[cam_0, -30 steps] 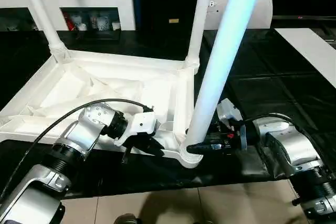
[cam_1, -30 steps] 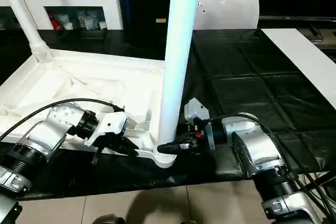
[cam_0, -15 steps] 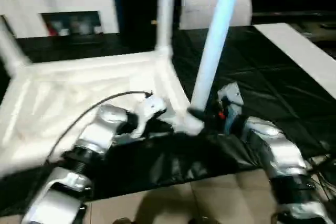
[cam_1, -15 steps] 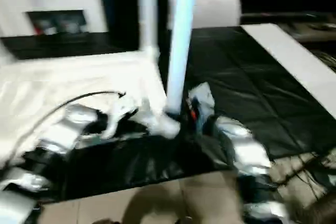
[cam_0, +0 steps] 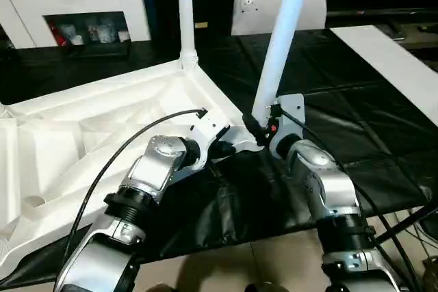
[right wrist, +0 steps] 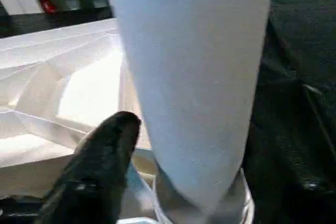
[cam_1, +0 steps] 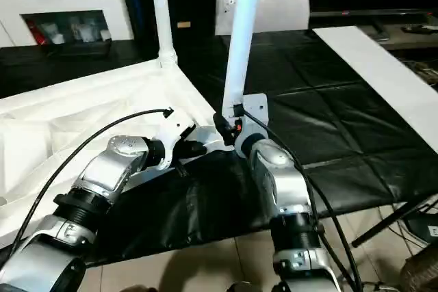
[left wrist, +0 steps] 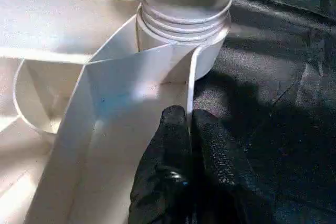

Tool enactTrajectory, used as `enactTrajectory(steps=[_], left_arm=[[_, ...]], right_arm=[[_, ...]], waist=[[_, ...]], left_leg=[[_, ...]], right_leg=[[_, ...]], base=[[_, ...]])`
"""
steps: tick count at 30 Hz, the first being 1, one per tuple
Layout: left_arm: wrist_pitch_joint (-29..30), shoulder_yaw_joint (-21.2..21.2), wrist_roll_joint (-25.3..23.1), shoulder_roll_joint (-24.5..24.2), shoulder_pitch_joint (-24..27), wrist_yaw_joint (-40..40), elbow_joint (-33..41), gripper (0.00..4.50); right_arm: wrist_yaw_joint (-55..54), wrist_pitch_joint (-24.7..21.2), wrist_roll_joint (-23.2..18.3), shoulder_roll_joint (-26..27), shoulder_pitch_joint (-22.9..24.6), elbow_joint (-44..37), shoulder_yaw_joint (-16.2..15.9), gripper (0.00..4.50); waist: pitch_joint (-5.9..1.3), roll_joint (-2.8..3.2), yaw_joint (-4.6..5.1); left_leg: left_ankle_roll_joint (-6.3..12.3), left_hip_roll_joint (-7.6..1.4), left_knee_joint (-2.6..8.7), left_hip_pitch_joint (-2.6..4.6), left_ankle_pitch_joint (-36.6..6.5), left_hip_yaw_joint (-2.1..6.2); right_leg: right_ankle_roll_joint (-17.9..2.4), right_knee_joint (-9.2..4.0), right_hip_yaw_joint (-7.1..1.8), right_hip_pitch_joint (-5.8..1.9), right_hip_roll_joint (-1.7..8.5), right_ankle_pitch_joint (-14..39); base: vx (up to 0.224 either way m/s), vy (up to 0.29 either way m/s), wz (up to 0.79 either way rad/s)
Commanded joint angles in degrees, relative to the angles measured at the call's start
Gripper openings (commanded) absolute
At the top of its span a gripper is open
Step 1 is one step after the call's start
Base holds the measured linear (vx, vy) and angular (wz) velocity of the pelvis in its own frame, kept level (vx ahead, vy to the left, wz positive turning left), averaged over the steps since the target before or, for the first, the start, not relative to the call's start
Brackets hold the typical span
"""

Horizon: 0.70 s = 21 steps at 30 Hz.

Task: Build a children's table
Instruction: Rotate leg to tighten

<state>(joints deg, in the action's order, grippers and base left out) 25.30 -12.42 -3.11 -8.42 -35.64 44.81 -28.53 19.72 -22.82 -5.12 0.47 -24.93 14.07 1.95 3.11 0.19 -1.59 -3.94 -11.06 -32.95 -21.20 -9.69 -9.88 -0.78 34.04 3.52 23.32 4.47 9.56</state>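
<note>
The tabletop point(cam_0: 89, 135) lies upside down on my left side of the black mat point(cam_0: 356, 121), ribbed underside up. The near leg point(cam_0: 282, 39) stands in the corner socket point(left wrist: 184, 19) right between my two grippers, leaning slightly. A second leg point(cam_0: 185, 15) rises from the far corner socket, well beyond my left gripper.

My left gripper point(left wrist: 190, 124) is pinched closed on the tabletop's thin rim, one black finger on each side of the wall, just short of the near socket. My right gripper point(cam_0: 254, 129) sits at the foot of the near leg, just above the socket. In the right wrist view one finger point(right wrist: 100, 166) lies against the side of the leg; the other finger shows dark on the right side of the leg, but I cannot tell whether that gripper is clamped on it.

Beyond my right gripper, a flat white sheet point(cam_0: 277, 6) leans upright at the mat's far edge. A white board point(cam_0: 390, 66) lies further out to the right. White shelves point(cam_0: 75, 5) stand beyond my left gripper.
</note>
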Motion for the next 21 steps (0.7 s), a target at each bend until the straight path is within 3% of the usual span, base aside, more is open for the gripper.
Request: enactTrajectory(steps=[1, 3, 5, 9, 12, 16, 18, 19, 20, 21], left_arm=[[-2.45, 1.19, 2.4, 0.52, -0.72, -0.02, 3.01, 0.0], [-3.95, 0.71, 3.0, -0.84, 0.2, 3.23, 3.71, 0.0], [-6.74, -0.74, 2.49, -3.08, 0.91, 6.83, 3.56, 0.0], [-8.86, -2.86, 2.49, -6.51, 2.06, 12.84, 3.79, 0.0], [-12.66, -5.3, 2.32, -9.93, 2.76, 19.49, 4.23, 0.0], [-16.65, -7.91, 1.18, -13.7, 2.7, 25.54, 3.28, 0.0], [-18.36, -8.79, 0.8, -14.94, 2.55, 27.86, 2.54, 0.0], [-19.28, -9.18, 0.59, -15.47, 2.45, 28.93, 2.18, 0.0], [-20.31, -9.72, 0.34, -16.16, 2.39, 30.28, 1.98, 0.0], [-20.99, -10.18, 0.35, -16.95, 2.34, 31.87, 1.86, 0.0]], right_arm=[[7.35, 0.0, -2.68, 0.42, 1.28, -2.13, -6.2, 3.51], [11.49, 0.71, -3.18, -3.04, 2.71, -3.2, -6.91, 3.51], [17.38, 2.38, -2.91, -7.87, 4.32, -3.99, -8.5, 3.84], [25.31, 3.22, -3.57, -13.23, 5.74, -5.16, -9.63, 4.13], [32.88, 3.9, -5.5, -17.07, 5.94, -5.74, -9.47, 4.13], [40.37, 5.56, -7.14, -21.3, 5.2, -4.38, -10.4, 4.13], [43.1, 6.19, -7.47, -22.8, 4.84, -3.93, -10.99, 4.13], [44.47, 6.25, -7.71, -23.39, 4.69, -3.84, -11.22, 4.13], [45.91, 6.38, -7.88, -23.98, 4.48, -3.73, -11.45, 4.13], [47.78, 6.59, -8.15, -24.62, 4.14, -3.44, -11.76, 4.13]], waist=[[-4.28, 0.4, -0.4], [-4.31, 0.39, -0.44], [-4.24, 0.33, -0.46], [-3.86, 0.41, -0.61], [-3.67, 0.39, -0.63], [-3.75, 0.5, -0.88], [-3.75, 0.51, -1.2], [-3.72, -0.01, -1.24], [-3.73, 0.25, -1.61], [-3.78, 0.15, -1.94]], left_leg=[[2.43, -1.31, 3.26, 0.26, -9.52, 0.31], [3.11, -1.33, 3.14, 0.13, -9.13, 0.27], [3.57, -1.37, 3.07, 0.32, -9.81, 0.19], [2.99, -1.51, 3.31, 0.47, -12.83, 0.21], [2.5, -1.72, 3.51, 0.64, -15.44, 0.31], [2.32, -1.82, 3.44, 0.84, -15.59, 0.35], [2.3, -1.88, 3.44, 0.9, -15.65, 0.29], [2.39, -1.92, 3.43, 0.88, -15.45, 0.21], [2.38, -1.93, 3.45, 0.89, -15.17, 0.28], [2.4, -2.05, 3.4, 1.0, -14.87, 0.2]], right_leg=[[-11.74, -3.56, -2.26, -3.57, 2.96, 6.73], [-12.47, -3.37, -2.26, -3.89, 2.99, 4.91], [-12.69, -3.54, -2.24, -3.73, 2.96, 5.58], [-11.75, -4.14, -2.16, -3.55, 3.0, 12.36], [-11.22, -4.39, -2.21, -3.31, 3.1, 15.7], [-11.34, -4.35, -2.21, -3.11, 3.15, 15.83], [-11.58, -4.28, -2.24, -3.08, 3.18, 15.8], [-11.61, -4.31, -2.25, -3.04, 3.15, 15.7], [-11.77, -4.15, -2.23, -3.07, 3.21, 15.81], [-11.85, -4.03, -2.25, -2.99, 3.28, 15.61]], base=[[0.0, 0.0, 0.0], [0.0, 0.0, 0.0], [0.0, 0.0, 0.0], [0.0, 0.0, 0.0], [0.0, 0.0, 0.0], [0.0, 0.0, 0.0], [0.0, 0.0, 0.0], [0.0, 0.0, 0.0], [0.0, 0.0, 0.0], [0.0, 0.0, 0.0]])
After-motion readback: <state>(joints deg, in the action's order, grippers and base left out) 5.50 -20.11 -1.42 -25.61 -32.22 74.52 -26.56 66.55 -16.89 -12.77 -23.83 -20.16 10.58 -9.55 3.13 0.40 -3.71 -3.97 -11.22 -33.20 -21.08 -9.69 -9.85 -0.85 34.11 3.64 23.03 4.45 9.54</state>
